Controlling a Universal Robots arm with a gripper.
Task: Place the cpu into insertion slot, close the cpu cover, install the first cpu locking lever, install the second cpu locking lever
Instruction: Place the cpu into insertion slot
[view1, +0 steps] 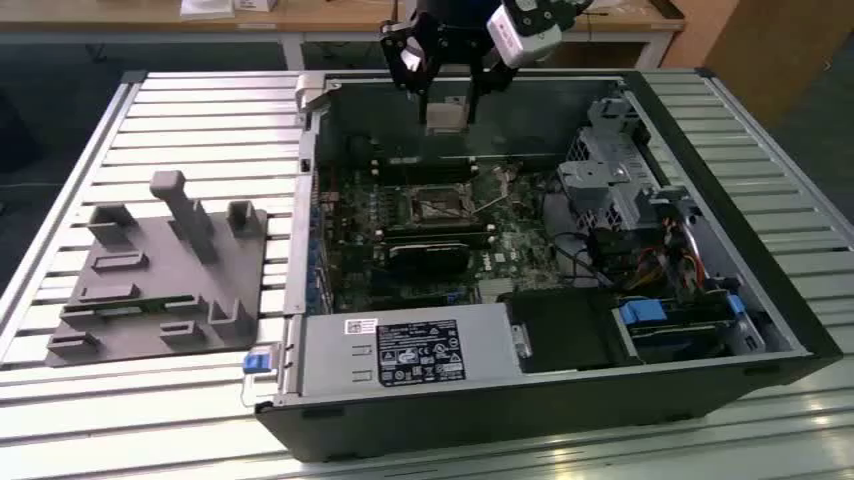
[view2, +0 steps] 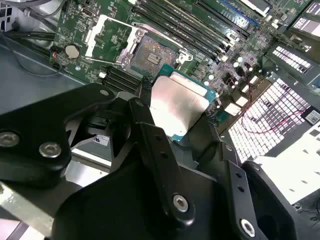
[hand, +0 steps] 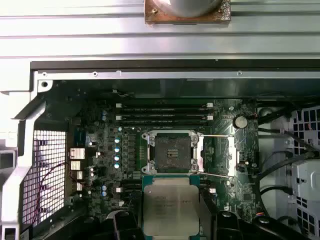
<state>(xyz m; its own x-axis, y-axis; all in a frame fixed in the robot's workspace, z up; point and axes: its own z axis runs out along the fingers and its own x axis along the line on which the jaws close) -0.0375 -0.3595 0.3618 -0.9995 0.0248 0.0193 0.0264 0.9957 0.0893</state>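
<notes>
My gripper (view1: 445, 108) hangs over the back of the open computer case, shut on the cpu (view1: 445, 116), a flat square chip with a pale metal top. Both wrist views show the cpu (view2: 175, 102) (hand: 170, 205) clamped by its edges between the black fingers (view2: 150, 130). Below it on the green board lies the insertion slot (view1: 434, 208) (hand: 172, 151) (view2: 150, 56), uncovered and with nothing in it. The cpu cover (view2: 107, 34) (hand: 217, 155) is flipped open beside the slot. Two thin locking levers (hand: 215, 135) stand released along it.
Memory slots (hand: 162, 113) run beside the socket. A black card (view1: 430, 250), the power supply (view1: 400, 352) and a drive cage with cables (view1: 621, 185) are also inside the case. A grey fixture block (view1: 160, 270) sits on the slatted table at the exterior view's left.
</notes>
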